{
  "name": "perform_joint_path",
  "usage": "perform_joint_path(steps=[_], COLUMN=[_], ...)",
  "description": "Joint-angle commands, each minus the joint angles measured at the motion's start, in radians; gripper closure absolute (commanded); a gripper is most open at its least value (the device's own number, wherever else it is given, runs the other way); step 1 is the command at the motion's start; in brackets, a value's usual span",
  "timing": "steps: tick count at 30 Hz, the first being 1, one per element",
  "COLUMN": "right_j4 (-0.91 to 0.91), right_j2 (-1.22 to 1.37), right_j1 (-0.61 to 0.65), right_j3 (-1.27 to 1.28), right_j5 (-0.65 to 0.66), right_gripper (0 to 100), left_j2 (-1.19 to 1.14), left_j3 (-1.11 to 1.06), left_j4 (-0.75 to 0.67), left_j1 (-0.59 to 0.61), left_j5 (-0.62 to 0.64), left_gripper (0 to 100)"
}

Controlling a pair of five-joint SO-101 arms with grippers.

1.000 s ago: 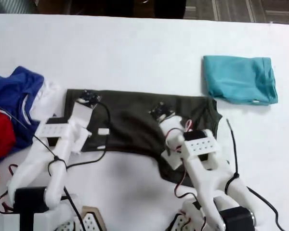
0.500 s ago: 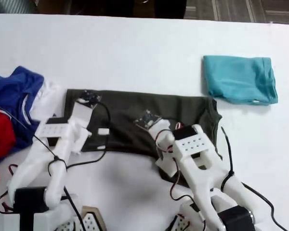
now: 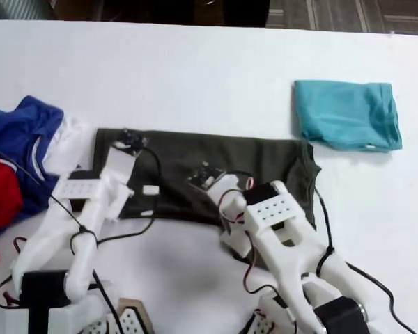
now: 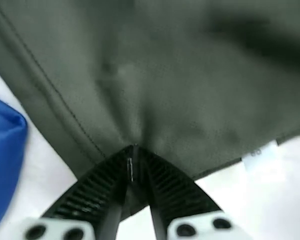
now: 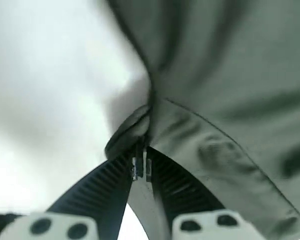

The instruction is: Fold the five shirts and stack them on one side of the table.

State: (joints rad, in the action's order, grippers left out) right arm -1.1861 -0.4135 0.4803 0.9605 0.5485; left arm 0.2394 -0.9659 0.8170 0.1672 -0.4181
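at the left edge of the table (image 3: 195, 69) lay the red shirt (image 3: 0, 195) and the blue shirt (image 3: 17, 136), both unfolded. the left gripper (image 4: 132, 152) was clamped on an edge of the dark green shirt (image 3: 195, 174), which was spread across the table's middle; the right gripper (image 5: 140, 155) pinched a bunched edge of the same garment. a clean fold would likely need both pinches carried level and together, with the cloth taut between them. the folded teal shirt (image 3: 347, 115) sat toward the right edge

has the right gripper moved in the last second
Yes. In the high view, the right gripper, shut on the dark shirt, has shifted left, away from the folded teal shirt.
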Motion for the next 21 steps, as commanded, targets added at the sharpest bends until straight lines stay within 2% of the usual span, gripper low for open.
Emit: perform_joint_path(steps=[1,9,11,16,21], right_j4=[-0.027,-0.074,-0.153,-0.275,-0.236], right_j2=[-0.002,-0.088,-0.143,-0.318,-0.447], right_j1=[0.001,-0.151,-0.15,-0.151,-0.157], right_j3=[-0.003,-0.015,-0.015,0.003,0.132], right_j5=[0.048,0.103,0.147,0.262,0.37], right_gripper=[97.9,97.4,93.4,76.3,76.2], left_j2=[0.005,0.003,0.003,0.002,0.002], left_j3=[-0.027,-0.035,-0.035,-0.033,-0.033], left_j4=[-0.1,-0.117,-0.117,-0.118,-0.118], left_j1=[-0.02,-0.015,-0.015,-0.015,-0.015], left_j5=[-0.009,-0.006,-0.005,-0.008,-0.005], left_gripper=[97,97,97,97,97])
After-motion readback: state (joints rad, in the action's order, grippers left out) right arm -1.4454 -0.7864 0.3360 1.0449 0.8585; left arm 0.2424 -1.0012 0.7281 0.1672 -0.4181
